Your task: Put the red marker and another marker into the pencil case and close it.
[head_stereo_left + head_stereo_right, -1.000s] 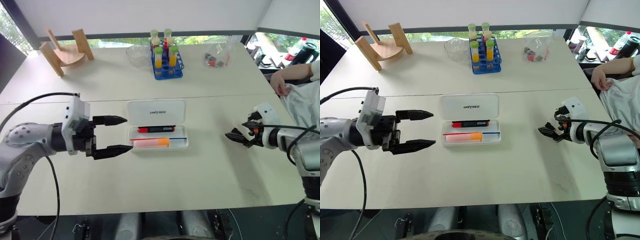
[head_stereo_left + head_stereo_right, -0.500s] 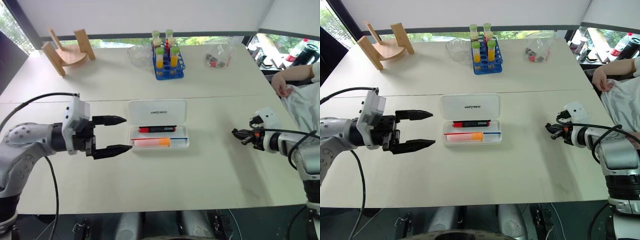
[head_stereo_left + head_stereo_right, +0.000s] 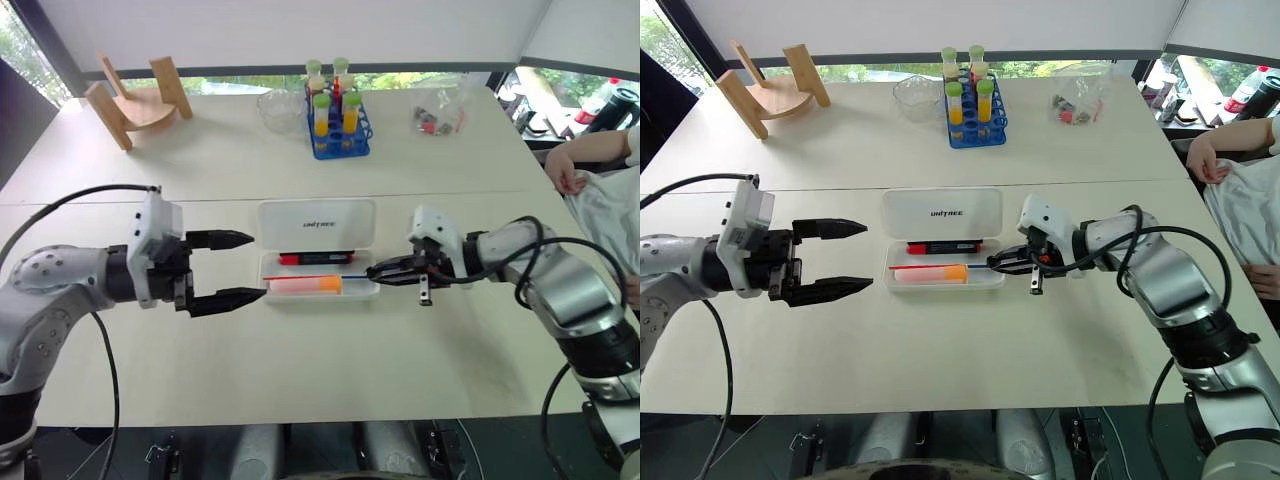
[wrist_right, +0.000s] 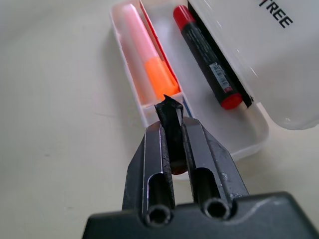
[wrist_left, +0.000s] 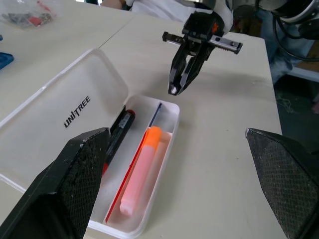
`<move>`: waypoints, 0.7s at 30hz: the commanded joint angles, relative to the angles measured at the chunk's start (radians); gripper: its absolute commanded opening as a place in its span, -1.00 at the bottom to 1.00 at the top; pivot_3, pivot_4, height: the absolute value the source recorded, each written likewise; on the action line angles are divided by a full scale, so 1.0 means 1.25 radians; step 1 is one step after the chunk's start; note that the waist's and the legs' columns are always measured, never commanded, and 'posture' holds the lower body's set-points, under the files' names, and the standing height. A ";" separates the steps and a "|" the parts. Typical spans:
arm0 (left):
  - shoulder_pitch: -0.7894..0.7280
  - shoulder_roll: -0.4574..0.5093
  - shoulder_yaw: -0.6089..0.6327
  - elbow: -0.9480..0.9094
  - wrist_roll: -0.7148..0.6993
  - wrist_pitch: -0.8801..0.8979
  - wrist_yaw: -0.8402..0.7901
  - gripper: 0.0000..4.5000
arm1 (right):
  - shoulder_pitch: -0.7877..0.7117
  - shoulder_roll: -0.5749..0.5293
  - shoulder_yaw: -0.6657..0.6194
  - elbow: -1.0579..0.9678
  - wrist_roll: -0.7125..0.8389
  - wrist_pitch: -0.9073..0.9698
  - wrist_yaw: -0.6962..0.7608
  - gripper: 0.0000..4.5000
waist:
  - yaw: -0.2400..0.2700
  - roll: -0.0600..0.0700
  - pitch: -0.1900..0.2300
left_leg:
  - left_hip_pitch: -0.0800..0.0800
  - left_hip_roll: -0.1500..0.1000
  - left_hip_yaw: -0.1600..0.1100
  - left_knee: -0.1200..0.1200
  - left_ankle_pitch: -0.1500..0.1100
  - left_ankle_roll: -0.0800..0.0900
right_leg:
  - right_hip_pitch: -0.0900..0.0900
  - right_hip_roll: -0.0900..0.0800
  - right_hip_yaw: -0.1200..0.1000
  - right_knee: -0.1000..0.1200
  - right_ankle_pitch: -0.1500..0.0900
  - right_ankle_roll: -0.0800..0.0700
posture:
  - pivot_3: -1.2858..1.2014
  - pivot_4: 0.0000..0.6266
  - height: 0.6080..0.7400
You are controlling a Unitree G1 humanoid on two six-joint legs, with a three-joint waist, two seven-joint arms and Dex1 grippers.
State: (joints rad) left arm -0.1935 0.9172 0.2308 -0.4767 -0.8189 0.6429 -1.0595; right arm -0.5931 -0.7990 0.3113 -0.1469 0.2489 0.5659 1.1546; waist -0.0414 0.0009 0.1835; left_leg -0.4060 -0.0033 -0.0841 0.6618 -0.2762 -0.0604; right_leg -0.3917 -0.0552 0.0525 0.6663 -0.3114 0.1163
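The pencil case (image 3: 290, 215) lies open in the middle of the table, with its white lid flat behind the tray. The red marker (image 3: 315, 258) rests along the tray's far side. The pink-and-orange highlighter (image 3: 303, 286), the other marker, lies along the near side. My right gripper (image 3: 372, 272) is shut with nothing held, and its tips sit at the tray's right end, just past the highlighter's orange end (image 4: 162, 74). My left gripper (image 3: 256, 266) hovers open to the left of the case, clear of it.
A thin red-and-blue pen (image 3: 320, 277) lies between the two markers. At the back stand a blue test tube rack (image 3: 338, 120), a clear bowl (image 3: 277, 108), a wooden stand (image 3: 135, 100) and a plastic bag (image 3: 435, 112). A person's arm (image 3: 590, 160) rests at the right edge.
My right gripper has shut and swung left across the table from the right side to the case's right end. The left gripper has stayed where it was, open.
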 commanded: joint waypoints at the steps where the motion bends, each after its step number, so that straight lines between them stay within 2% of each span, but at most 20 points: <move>1: 0.015 0.002 0.035 -0.035 -0.014 -0.002 0.015 1.00 | -0.033 0.025 0.027 0.041 -0.028 -0.060 0.033 -0.97 | -0.001 0.000 0.000 | 0.000 0.000 0.000 0.000 0.000 0.000 | 0.000 0.000 0.000 0.000 0.000 0.000 | 0.03 -0.52 1.00; 7: 0.052 -0.001 0.047 -0.054 -0.008 -0.006 0.036 1.00 | -0.051 0.060 0.050 0.093 -0.056 -0.084 0.052 -0.97 | -0.001 0.000 0.000 | 0.000 0.000 0.000 0.000 0.000 0.000 | 0.000 0.000 0.000 0.000 0.000 0.000 | 0.03 -0.52 1.00; 11: 0.068 -0.001 0.047 -0.058 -0.003 -0.011 0.043 1.00 | -0.060 0.068 0.042 0.094 -0.059 -0.077 0.062 -0.23 | 0.001 0.000 0.000 | 0.000 0.000 0.000 0.000 0.000 0.000 | 0.000 0.000 0.000 0.000 0.000 0.000 | 0.03 -0.52 1.00; 16: 0.067 0.000 0.046 -0.048 -0.004 -0.008 0.052 1.00 | -0.065 0.063 0.023 0.067 -0.049 -0.055 0.064 0.91 | 0.000 0.000 0.000 | 0.000 0.000 0.000 0.000 0.000 0.000 | 0.000 0.000 0.000 0.000 0.000 0.000 | 0.03 -0.52 1.00; 17: 0.063 0.001 0.046 -0.042 -0.004 -0.002 0.058 1.00 | -0.067 0.058 0.012 0.054 -0.044 -0.048 0.063 0.98 | 0.000 0.000 0.000 | 0.000 0.000 0.000 0.000 0.000 0.000 | 0.000 0.000 0.000 0.000 0.000 0.000 | 0.03 -0.52 1.00; 21: 0.046 0.007 0.050 0.009 0.006 0.013 0.079 1.00 | -0.079 0.039 -0.065 -0.011 0.015 0.027 0.054 0.98 | 0.000 0.000 0.000 | 0.000 0.000 0.000 0.000 0.000 0.000 | -0.001 0.000 0.000 0.000 0.000 0.000 | 0.03 -0.52 1.00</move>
State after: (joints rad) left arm -0.1244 0.9172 0.2572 -0.4834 -0.8162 0.6520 -0.9713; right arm -0.6626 -0.7305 0.3018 -0.0942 0.2193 0.5651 1.2263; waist -0.0415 0.0012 0.1836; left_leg -0.4062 -0.0033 -0.0847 0.6616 -0.2762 -0.0605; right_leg -0.3924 -0.0554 0.0524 0.6667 -0.3114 0.1162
